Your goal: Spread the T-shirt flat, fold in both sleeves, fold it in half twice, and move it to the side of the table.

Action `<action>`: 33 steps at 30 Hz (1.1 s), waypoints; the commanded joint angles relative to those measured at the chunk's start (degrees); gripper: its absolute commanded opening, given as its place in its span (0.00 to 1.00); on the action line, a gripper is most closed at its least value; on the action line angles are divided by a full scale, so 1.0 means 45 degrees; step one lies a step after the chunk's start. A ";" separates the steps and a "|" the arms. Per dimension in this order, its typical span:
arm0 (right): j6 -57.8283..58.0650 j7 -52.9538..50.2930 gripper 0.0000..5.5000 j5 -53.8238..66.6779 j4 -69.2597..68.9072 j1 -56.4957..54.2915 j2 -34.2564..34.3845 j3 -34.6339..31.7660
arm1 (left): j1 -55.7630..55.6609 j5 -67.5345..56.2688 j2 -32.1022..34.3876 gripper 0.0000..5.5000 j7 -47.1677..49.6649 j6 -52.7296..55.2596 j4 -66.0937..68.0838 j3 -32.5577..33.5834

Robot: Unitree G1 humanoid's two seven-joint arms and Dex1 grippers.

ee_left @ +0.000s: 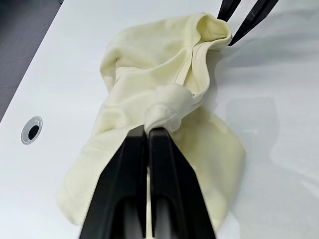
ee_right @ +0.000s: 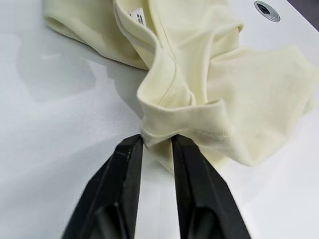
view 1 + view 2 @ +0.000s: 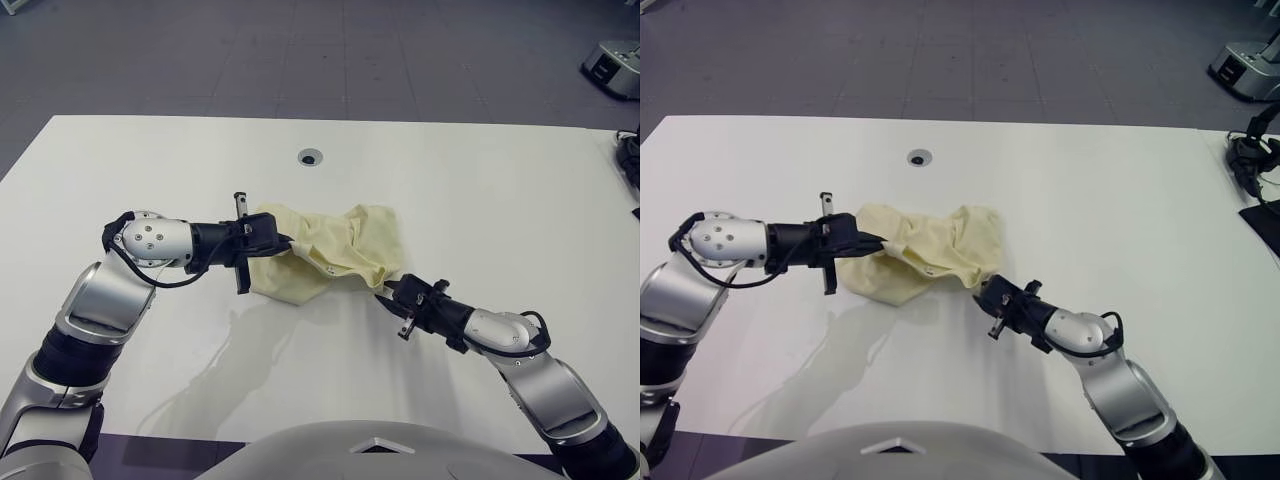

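Round grommet hole (image 3: 310, 157) at far centre; grey tiled floor (image 3: 300, 50) beyond, grey machine (image 3: 612, 66) on it far right; black cables (image 3: 1245, 160) at right edge

The two head views look forward and down from above the near edge of the white table (image 3: 450, 180). They stand far enough back to take in both arms, the whole T-shirt (image 3: 330, 245) and the floor beyond, and they share almost the same scene with a slight sideways offset. The right wrist view sits close behind the right gripper (image 2: 157, 142), looking along its fingers over the cloth towards the table's round hole (image 2: 267, 7). The left wrist view sits as close behind the left gripper (image 1: 148, 130), facing across the same cloth to the right gripper's tips.
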 commanded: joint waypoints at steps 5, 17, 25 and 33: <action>0.0222 0.0024 0.00 0.0109 0.0043 -0.0633 -0.0118 -0.0733 | -0.0025 -0.0126 0.0269 0.00 -0.0100 0.0194 -0.0184 0.0113; -0.5258 0.1456 0.00 -0.0651 1.1520 -1.1793 0.0320 -0.1388 | -0.6927 0.3518 -0.0195 0.00 0.1834 -0.4278 0.9171 -0.0515; -0.9214 -0.2615 0.00 -0.3110 2.2400 -1.8800 0.2203 -0.0191 | -1.4315 0.7642 -0.2773 0.00 0.7324 -0.7591 1.9420 -0.3292; -0.9461 -0.7493 0.00 -0.5420 2.5261 -2.1766 0.2510 0.1010 | -1.7271 1.0431 -0.3558 0.00 1.3226 -0.7084 2.2473 -0.5289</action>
